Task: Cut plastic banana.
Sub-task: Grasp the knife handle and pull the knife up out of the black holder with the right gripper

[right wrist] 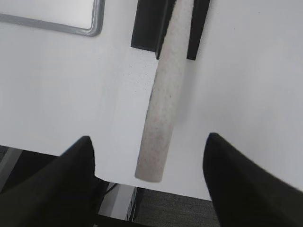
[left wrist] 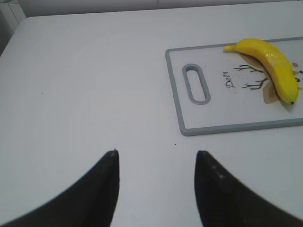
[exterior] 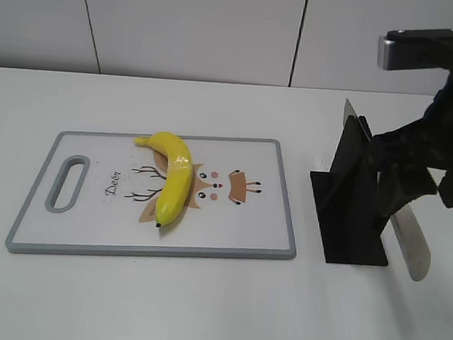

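The plastic banana (exterior: 175, 182) is bright yellow and whole, with a black tip toward the front. It lies on the white, grey-rimmed cutting board (exterior: 270, 220). It also shows in the left wrist view (left wrist: 277, 66). A knife with a pale handle (exterior: 410, 247) rests in a black stand (exterior: 347, 217), its blade (exterior: 351, 116) pointing up and back. My right gripper (exterior: 400, 182) is open, its jaws (right wrist: 149, 139) on either side of the handle (right wrist: 161, 109) without touching it. My left gripper (left wrist: 158, 153) is open and empty over bare table, left of the board (left wrist: 218, 113).
The board has a grey handle slot (exterior: 68, 182) at its left end and a deer drawing under the banana. A board corner (right wrist: 71, 14) shows in the right wrist view. The table's front edge (right wrist: 189, 191) lies just under the knife handle's end.
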Robot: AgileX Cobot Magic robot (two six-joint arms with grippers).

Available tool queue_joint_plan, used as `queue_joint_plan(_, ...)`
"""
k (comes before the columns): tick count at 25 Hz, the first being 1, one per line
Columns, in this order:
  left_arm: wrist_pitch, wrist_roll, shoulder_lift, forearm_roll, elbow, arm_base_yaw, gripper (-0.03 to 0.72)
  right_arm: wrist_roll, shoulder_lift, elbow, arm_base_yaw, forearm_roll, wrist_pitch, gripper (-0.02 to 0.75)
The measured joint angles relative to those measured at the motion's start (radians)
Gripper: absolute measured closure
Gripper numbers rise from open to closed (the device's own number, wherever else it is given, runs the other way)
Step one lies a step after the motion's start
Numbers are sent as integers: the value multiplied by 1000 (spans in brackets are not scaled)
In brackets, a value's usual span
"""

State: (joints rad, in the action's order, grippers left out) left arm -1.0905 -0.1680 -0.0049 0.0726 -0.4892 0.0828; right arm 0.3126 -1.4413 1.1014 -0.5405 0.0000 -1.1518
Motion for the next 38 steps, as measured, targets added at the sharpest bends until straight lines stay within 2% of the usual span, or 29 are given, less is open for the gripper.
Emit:
queue_joint_plan(7,0,0,0,0,0,0,210,59,-138,1,0,-62,22,206)
queue_joint_plan(15,0,0,0,0,0,0,210,84,-219,2,0,-79,22,284)
queue_joint_plan(23,0,0,0,0,0,0,210,124,-243,2,0,-71,20,562)
queue_joint_plan(30,0,0,0,0,0,0,210,139,-226,2,0,-69,21,568)
queue_joint_plan(38,0,0,0,0,0,0,210,160,-32,2,0,-52,20,570)
